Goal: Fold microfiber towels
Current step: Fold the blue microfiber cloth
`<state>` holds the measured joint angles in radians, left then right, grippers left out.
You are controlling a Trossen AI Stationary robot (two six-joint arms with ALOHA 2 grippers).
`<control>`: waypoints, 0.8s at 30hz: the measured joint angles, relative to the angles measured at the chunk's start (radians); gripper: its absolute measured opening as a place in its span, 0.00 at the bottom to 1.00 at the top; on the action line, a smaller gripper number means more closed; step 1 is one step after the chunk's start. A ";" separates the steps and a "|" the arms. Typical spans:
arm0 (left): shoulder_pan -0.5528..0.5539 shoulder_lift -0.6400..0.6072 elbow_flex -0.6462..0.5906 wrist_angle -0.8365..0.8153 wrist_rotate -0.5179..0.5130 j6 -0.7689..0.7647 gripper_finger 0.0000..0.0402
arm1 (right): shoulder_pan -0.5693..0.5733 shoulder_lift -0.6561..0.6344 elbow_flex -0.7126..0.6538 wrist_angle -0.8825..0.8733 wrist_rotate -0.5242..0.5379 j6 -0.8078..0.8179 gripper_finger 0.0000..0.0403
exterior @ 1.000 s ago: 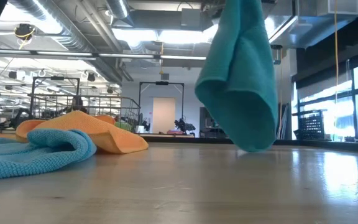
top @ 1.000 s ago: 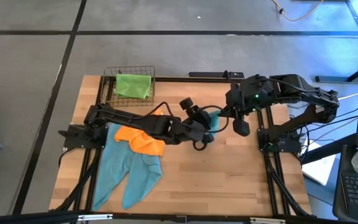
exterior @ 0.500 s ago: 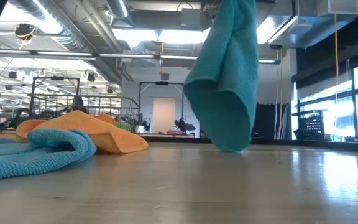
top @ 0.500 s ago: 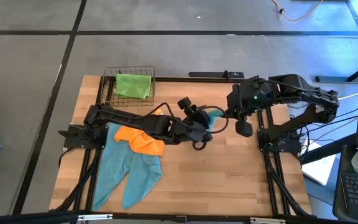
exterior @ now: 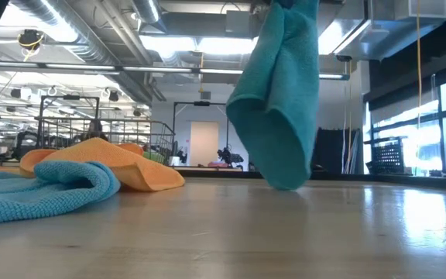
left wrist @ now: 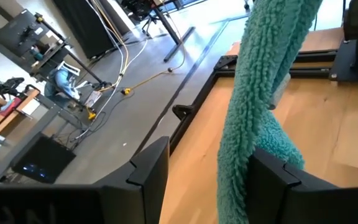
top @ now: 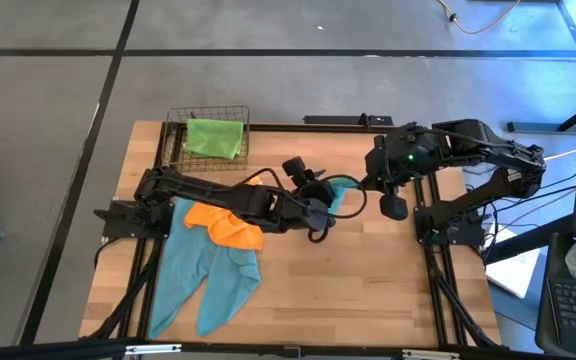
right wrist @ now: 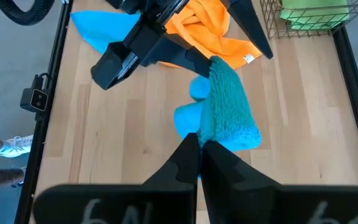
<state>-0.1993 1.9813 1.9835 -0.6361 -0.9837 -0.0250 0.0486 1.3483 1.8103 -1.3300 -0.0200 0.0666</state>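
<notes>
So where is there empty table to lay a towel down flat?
The bare wooden tabletop in front of the hanging teal microfiber towel, between the flat light-blue towels and the right arm's frame, is free. It is crowded around the crumpled orange towel and wire basket holding the lime-green towel.

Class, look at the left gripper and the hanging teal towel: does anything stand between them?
Nothing visible does. The teal towel hangs from the shut right gripper, already dangling between the open left gripper fingers.
</notes>
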 joint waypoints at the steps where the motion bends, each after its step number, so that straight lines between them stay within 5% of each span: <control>1: 0.000 -0.001 0.000 -0.001 0.001 0.000 0.41 | 0.000 0.000 0.000 0.000 -0.001 -0.002 0.03; 24: -0.028 -0.003 0.000 0.097 0.010 -0.025 0.41 | -0.001 0.031 0.000 -0.019 -0.053 -0.215 0.03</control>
<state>-0.2278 1.9781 1.9831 -0.5394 -0.9741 -0.0495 0.0479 1.3796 1.8101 -1.3486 -0.0726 -0.1482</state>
